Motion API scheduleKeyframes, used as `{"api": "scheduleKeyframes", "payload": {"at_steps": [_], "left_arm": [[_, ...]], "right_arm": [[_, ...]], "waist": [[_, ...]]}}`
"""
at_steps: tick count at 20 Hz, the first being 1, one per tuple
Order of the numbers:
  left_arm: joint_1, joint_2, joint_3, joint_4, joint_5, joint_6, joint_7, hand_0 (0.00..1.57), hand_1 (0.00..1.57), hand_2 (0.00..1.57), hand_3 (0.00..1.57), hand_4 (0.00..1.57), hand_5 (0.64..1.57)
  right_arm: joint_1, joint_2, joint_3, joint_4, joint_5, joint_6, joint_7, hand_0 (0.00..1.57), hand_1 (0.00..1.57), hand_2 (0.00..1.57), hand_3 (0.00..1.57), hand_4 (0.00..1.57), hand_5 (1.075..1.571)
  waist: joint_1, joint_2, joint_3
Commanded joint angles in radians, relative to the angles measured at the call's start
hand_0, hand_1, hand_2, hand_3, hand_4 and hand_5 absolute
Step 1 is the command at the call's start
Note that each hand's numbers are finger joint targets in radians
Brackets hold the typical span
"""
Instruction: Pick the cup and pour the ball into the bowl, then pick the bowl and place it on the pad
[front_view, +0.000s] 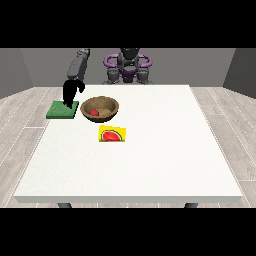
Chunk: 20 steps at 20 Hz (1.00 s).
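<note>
From the front view, a wide white table (150, 160) with a smooth, matte top is filling most of the scene, its straight edges narrowing toward the robot (128, 65) sitting at the far side. A round wooden bowl (100, 107), brown with a thick rim, is sitting near the far-left part of the table, and a small red ball (94, 113) is resting inside it. Just beside the bowl, to its left, a flat green square pad (63, 110) is lying close to the table's left edge, apart from the bowl by a thin strip of white. In front of the bowl a flat yellow card with a watermelon slice (112, 134) is lying, near but not touching it.

The hand at the view's left (71, 93) is hanging black and downward over the pad's far edge, below a grey forearm; whether its fingers are curled or straight cannot be told. The other hand is not showing. No cup is identifiable.

The right half and near stretch of the table are offering broad bare surface.
</note>
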Motion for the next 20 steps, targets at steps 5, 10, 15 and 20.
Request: {"api": "scheduleKeyframes", "payload": {"at_steps": [5, 10, 15, 20], "left_arm": [[0.074, 0.108, 0.069, -0.063, 0.099, -0.102, -0.002, 0.00, 0.00, 0.00, 0.00, 1.00, 1.544], [0.035, 0.125, 0.069, -0.141, 0.144, -0.095, 0.074, 0.00, 0.00, 0.00, 0.00, 1.01, 1.535], [0.120, 0.181, 0.115, -0.195, 0.198, -0.148, 0.056, 0.00, 0.00, 0.00, 0.00, 1.02, 1.536], [0.147, 0.194, 0.124, -0.204, 0.219, -0.151, 0.064, 0.00, 0.00, 0.00, 0.00, 1.02, 1.540]], "right_arm": [[-0.120, -0.002, 0.019, 0.184, 0.021, 0.007, -0.099, 0.00, 0.00, 0.00, 0.00, 0.60, 1.557], [-0.170, -0.001, -0.001, 0.323, 0.023, 0.016, -0.212, 0.00, 0.00, 0.00, 0.00, 0.55, 1.558], [-0.171, -0.035, -0.018, 0.407, 0.013, 0.068, -0.288, 0.00, 0.00, 0.00, 0.00, 0.50, 1.551], [-0.202, -0.005, 0.014, 0.408, 0.040, 0.020, -0.306, 0.00, 0.00, 0.00, 0.00, 0.45, 1.546]], "waist": [[-0.016, 0.054, 0.0012], [-0.002, 0.114, 0.0022], [0.007, 0.140, 0.0021], [-0.009, 0.145, 0.0015]]}}
